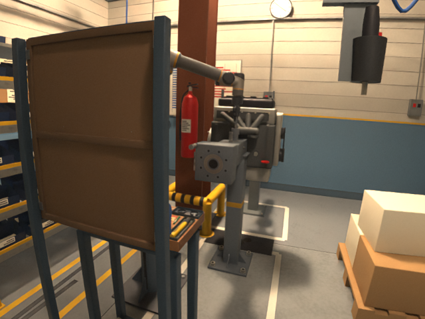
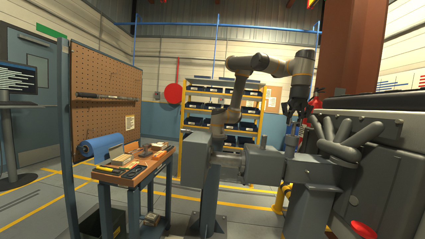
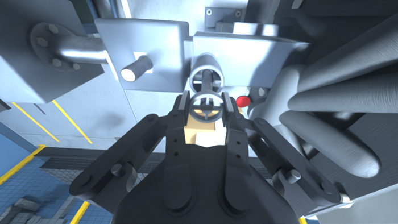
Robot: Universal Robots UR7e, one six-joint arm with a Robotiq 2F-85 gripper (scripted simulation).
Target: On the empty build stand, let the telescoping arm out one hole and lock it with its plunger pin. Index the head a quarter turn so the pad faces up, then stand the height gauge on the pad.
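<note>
At the centre of the bay stands the empty build stand [image 1: 233, 206], its grey telescoping arm [image 2: 226, 159] running level from the sleeve [image 2: 309, 171] to the square head [image 2: 194, 159]. On top of the sleeve the plunger pin [image 3: 207, 106] stands raised above its barrel [image 2: 290, 145]. I grip the pin's ring knob from straight above with my gripper [image 2: 295, 120] closed on it. A second short peg [image 2: 263, 142] stands upright on the arm's middle block. The height gauge [image 2: 145, 151] stands on the tool cart.
The tool cart [image 2: 133, 166] with its trays stands left of the stand, in front of the pegboard [image 2: 102, 98]. An engine on a second stand [image 2: 371, 142] crowds my right side. A brown column, fire extinguisher [image 1: 189, 120] and yellow guard rail stand close behind.
</note>
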